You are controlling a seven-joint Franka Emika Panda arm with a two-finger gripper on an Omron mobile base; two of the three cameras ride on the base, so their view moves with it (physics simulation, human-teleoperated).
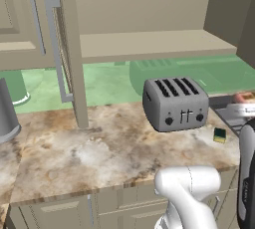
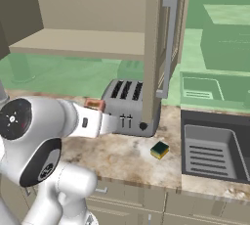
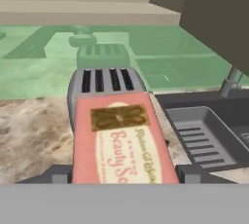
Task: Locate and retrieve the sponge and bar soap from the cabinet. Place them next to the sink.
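The bar soap is clamped in the claw, up in front of the toaster. The sponge already lies on the worktop near the sink. Carry it over slowly and put it down beside the sponge

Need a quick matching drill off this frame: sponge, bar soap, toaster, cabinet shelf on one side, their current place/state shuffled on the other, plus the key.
Things:
1. sponge
2. bar soap
3. toaster
4. cabinet shelf

Place or state:
A. bare, nothing resting on it
B. held in the gripper above the counter
C. lying on the counter between toaster and sink
D. standing on the counter below the shelf

Pairs: 1-C, 2-B, 3-D, 4-A
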